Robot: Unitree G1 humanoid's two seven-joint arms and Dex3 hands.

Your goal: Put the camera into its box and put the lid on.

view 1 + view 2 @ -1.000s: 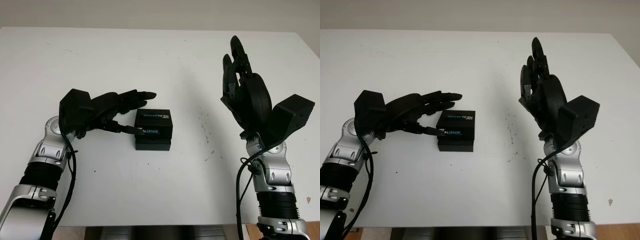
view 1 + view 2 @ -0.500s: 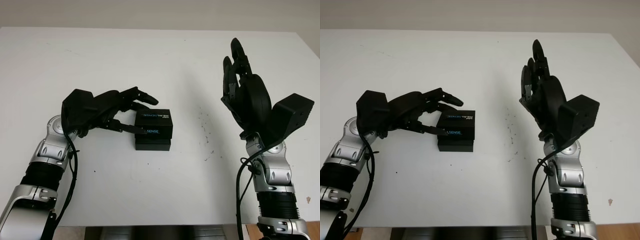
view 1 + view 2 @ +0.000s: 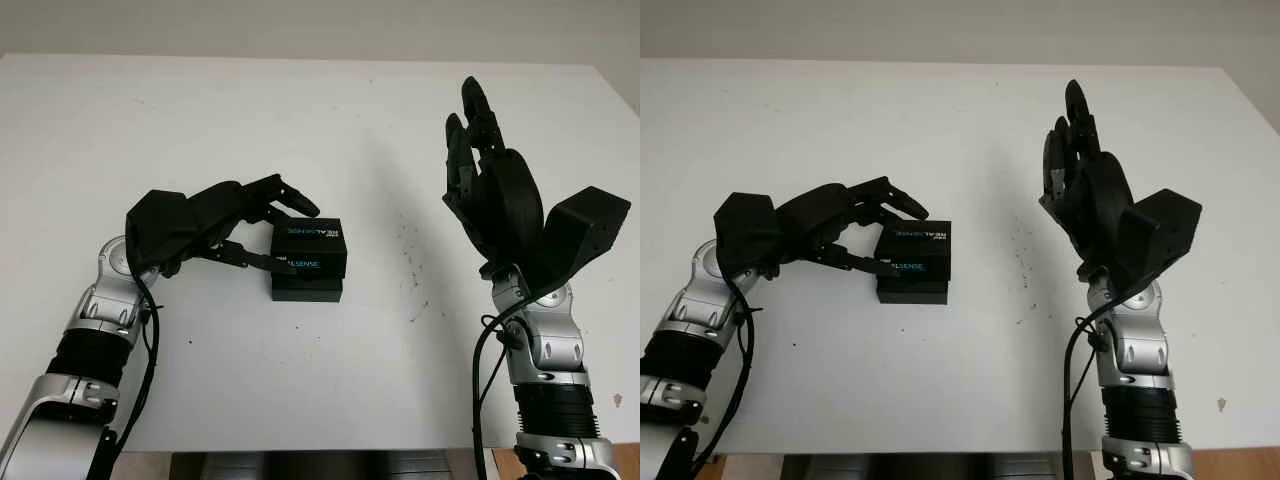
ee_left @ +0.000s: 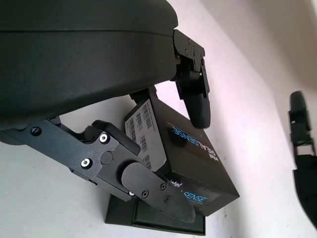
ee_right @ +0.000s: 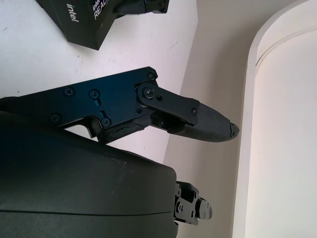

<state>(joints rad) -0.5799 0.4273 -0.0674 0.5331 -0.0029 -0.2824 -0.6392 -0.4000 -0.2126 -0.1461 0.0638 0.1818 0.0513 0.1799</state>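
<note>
Black RealSense lid (image 3: pixel 309 244): seated slightly askew on the black box base (image 3: pixel 306 289), near the middle of the white table (image 3: pixel 300 130), left of centre. Left hand (image 3: pixel 215 225): at the lid's left side, fingers curled over its far edge and thumb (image 4: pixel 153 194) beside its near face, closing on it. Right hand (image 3: pixel 490 180): raised well to the right, holding nothing, fingers extended upward.
</note>
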